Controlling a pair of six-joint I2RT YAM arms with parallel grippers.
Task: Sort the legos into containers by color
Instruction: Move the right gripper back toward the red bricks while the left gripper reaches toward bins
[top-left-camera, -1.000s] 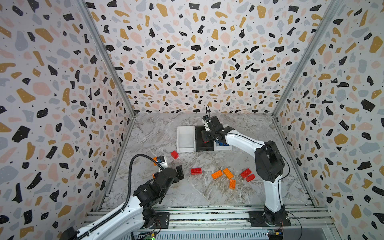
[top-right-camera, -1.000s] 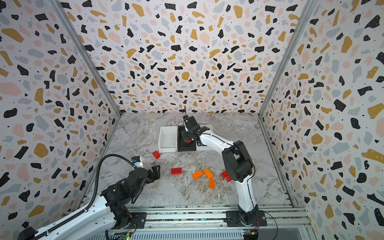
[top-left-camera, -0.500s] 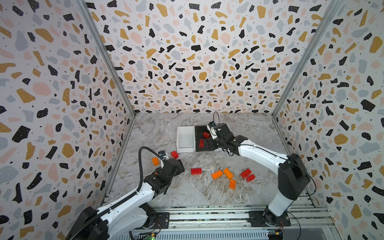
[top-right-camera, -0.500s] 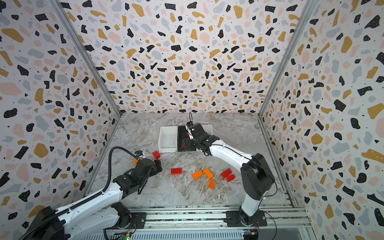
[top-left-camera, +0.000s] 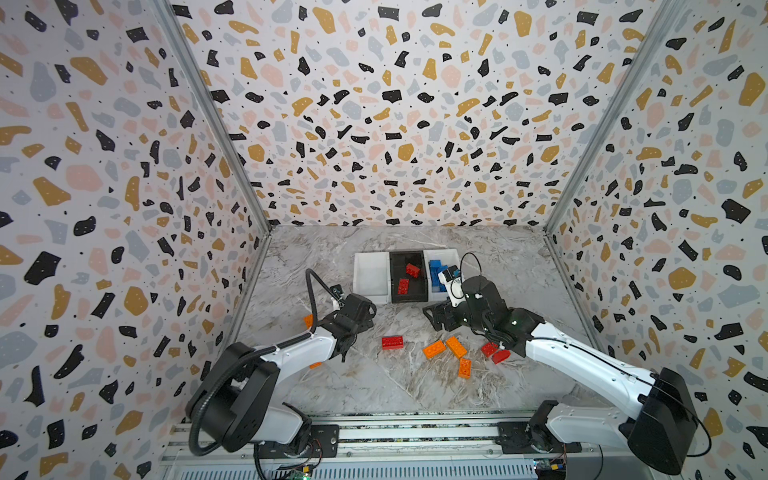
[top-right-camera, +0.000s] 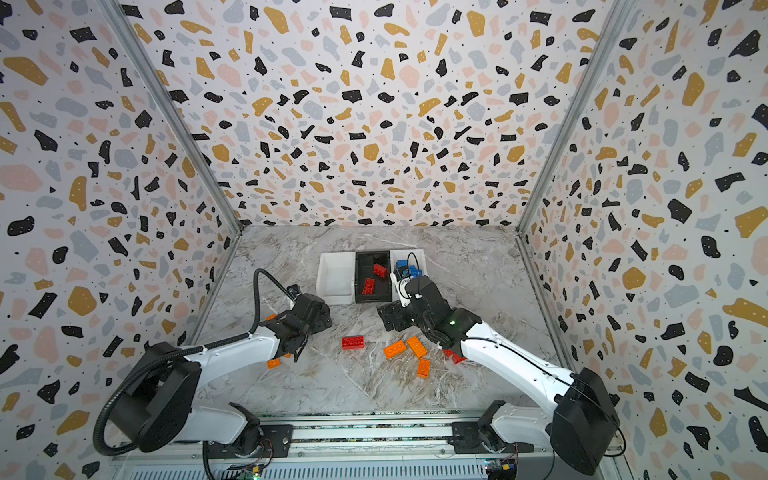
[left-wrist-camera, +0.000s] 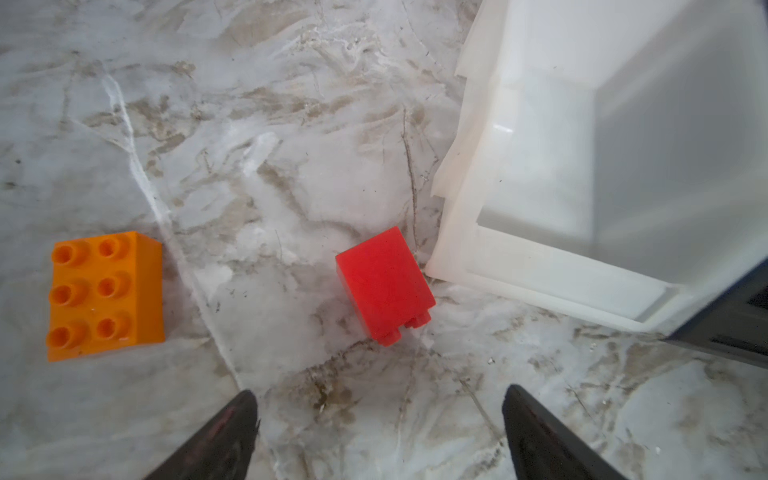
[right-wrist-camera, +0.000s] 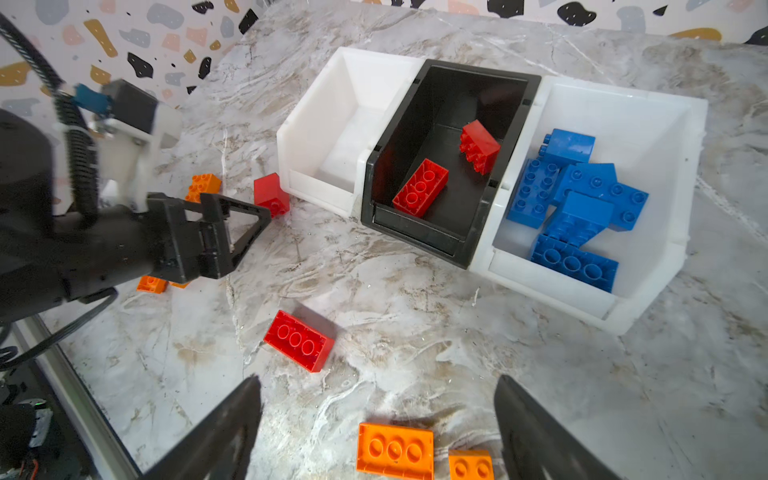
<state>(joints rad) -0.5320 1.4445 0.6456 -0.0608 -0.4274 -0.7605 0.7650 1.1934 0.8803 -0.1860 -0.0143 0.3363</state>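
Left gripper (left-wrist-camera: 379, 392) is hovering, jaws spread and empty, over a red lego (left-wrist-camera: 384, 284) lying just beside the near corner of the left white bin (left-wrist-camera: 519, 266). Right gripper (right-wrist-camera: 377, 380), likewise spread and empty, is hanging nearside of the black bin (right-wrist-camera: 415, 237), above orange legos (right-wrist-camera: 395, 451).
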